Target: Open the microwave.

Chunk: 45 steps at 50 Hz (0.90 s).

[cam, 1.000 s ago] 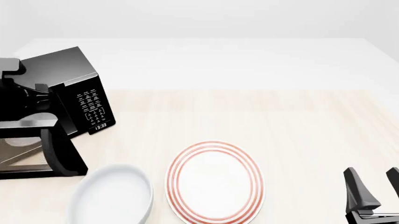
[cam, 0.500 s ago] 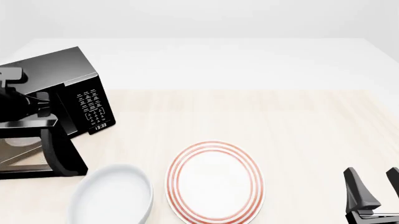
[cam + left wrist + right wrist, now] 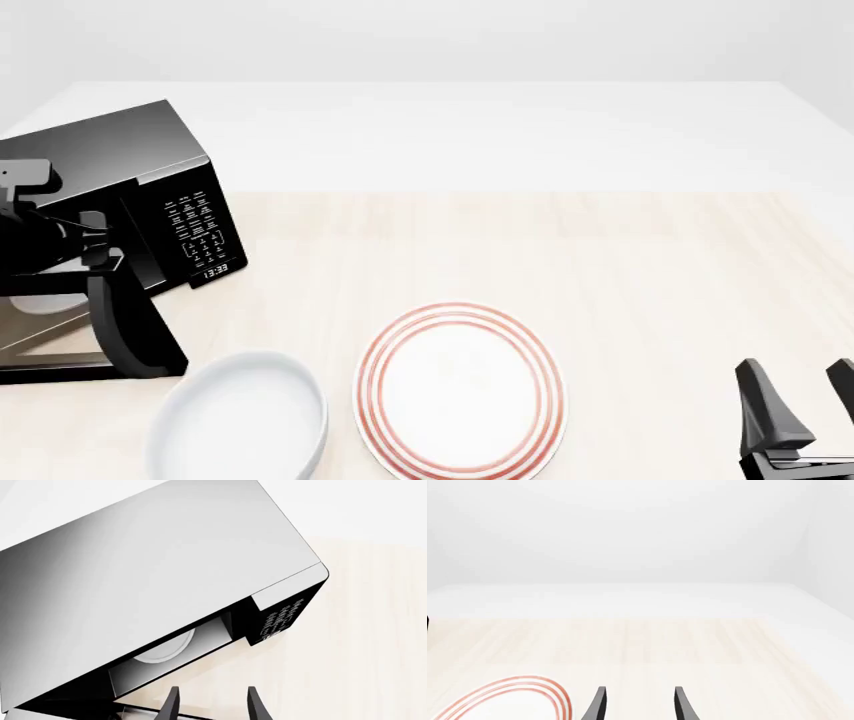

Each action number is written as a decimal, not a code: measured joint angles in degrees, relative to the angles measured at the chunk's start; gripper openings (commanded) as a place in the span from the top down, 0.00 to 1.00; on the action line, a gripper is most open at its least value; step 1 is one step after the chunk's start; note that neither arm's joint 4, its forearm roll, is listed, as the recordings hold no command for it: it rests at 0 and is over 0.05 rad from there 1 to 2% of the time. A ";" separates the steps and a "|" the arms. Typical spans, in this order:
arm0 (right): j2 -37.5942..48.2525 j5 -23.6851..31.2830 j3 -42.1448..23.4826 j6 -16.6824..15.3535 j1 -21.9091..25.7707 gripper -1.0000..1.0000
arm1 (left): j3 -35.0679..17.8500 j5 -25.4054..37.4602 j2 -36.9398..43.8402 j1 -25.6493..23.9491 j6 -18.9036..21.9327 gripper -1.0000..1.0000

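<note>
The microwave is a glossy black box at the table's far left, with its keypad panel facing right. Its door stands swung out toward the near side, and the vertical handle is on the door's outer edge. My left gripper hovers above the open door at the cavity mouth, open and holding nothing. In the left wrist view the microwave shows its open cavity with a white turntable, and my left gripper has spread fingers. My right gripper rests open at the near right.
A white plate with red rings lies near the front centre, and its rim also shows in the right wrist view. A white bowl sits to its left, just right of the open door's handle.
My left arm has drifted lower in the front view, toward the near side, over the open door. The door and the right arm have stayed put.
</note>
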 measured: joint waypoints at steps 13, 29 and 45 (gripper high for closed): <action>0.00 0.00 0.00 0.00 0.00 0.00 | 1.43 -0.17 -1.31 0.02 -0.76 0.00; 0.00 0.00 0.00 0.00 0.00 0.00 | 3.00 0.20 -3.24 0.28 -1.03 0.00; 0.00 0.00 0.00 0.00 0.00 0.00 | 5.38 1.01 -6.35 0.80 -1.05 0.00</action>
